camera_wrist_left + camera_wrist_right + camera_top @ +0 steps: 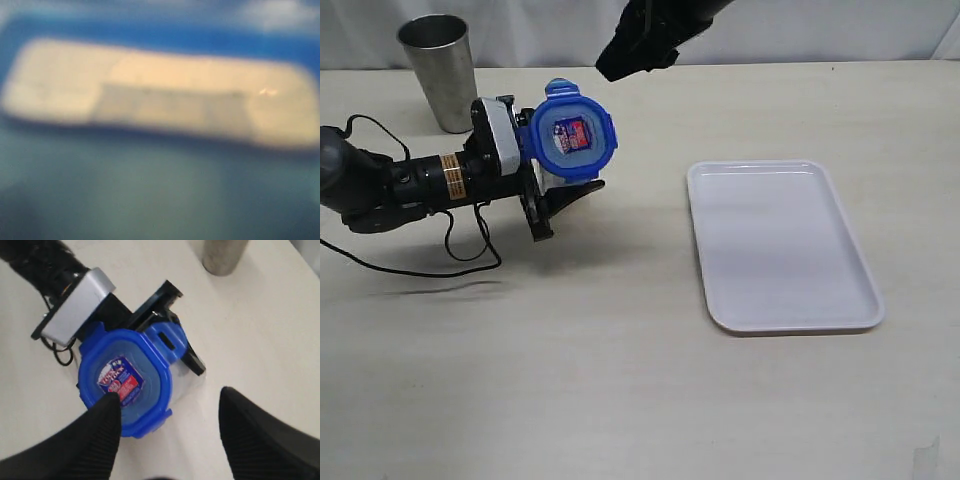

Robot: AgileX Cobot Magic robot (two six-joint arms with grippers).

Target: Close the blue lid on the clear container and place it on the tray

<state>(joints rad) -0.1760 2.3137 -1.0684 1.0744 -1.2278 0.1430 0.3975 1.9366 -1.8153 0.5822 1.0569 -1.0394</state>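
The clear container (552,184) is held on its side above the left of the table with the blue lid (572,135) sitting on its mouth, sticker facing out. My left gripper (560,178) comes in from the left and is shut on the container, one black finger (565,197) showing on its near side. The left wrist view is a blue and cream blur, too close to read. My right gripper (638,62) hangs open above and behind the lid, touching nothing. Its wrist view looks down on the lid (125,382) past its own spread fingers (107,425). The white tray (860,300) lies bare at the right.
A grey steel cup (438,70) stands at the back left, just behind the left arm, and shows again as the cup (222,255) in the right wrist view. A black cable (470,245) loops on the table under the left arm.
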